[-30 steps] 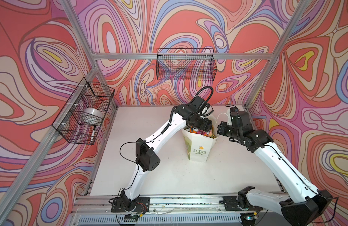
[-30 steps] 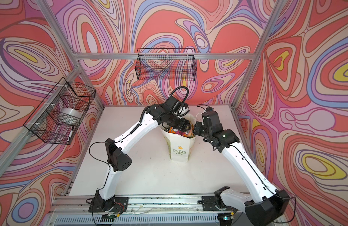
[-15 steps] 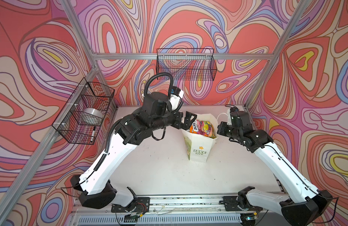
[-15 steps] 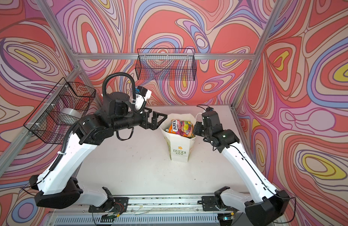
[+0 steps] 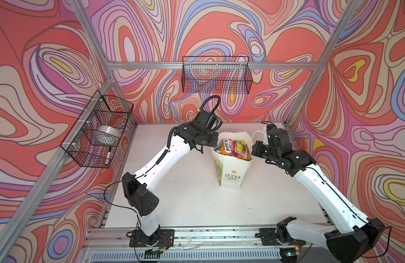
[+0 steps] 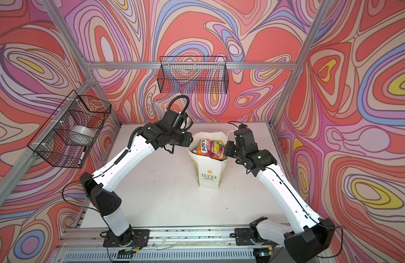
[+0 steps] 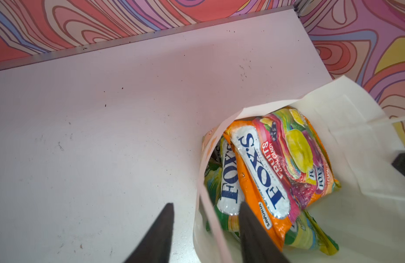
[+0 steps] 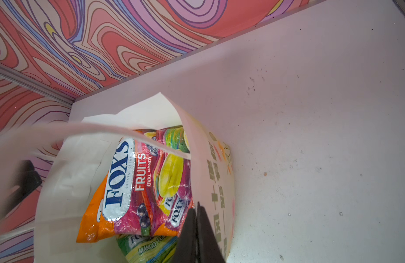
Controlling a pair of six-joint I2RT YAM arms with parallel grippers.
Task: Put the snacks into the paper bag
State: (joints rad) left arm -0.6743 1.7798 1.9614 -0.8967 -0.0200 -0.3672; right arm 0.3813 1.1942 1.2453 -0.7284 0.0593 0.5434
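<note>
Orange snacks (image 7: 272, 173) are now topping the paper bag (image 5: 231, 180); we are returning our left hand (image 7: 206, 205), empty and narrowing astride the rim our right hand (image 8: 197, 209) is pinching.

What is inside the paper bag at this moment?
An orange packet lies on top inside the paper bag, with green packets partly showing beneath. Whatever sits deeper is covered.
</note>
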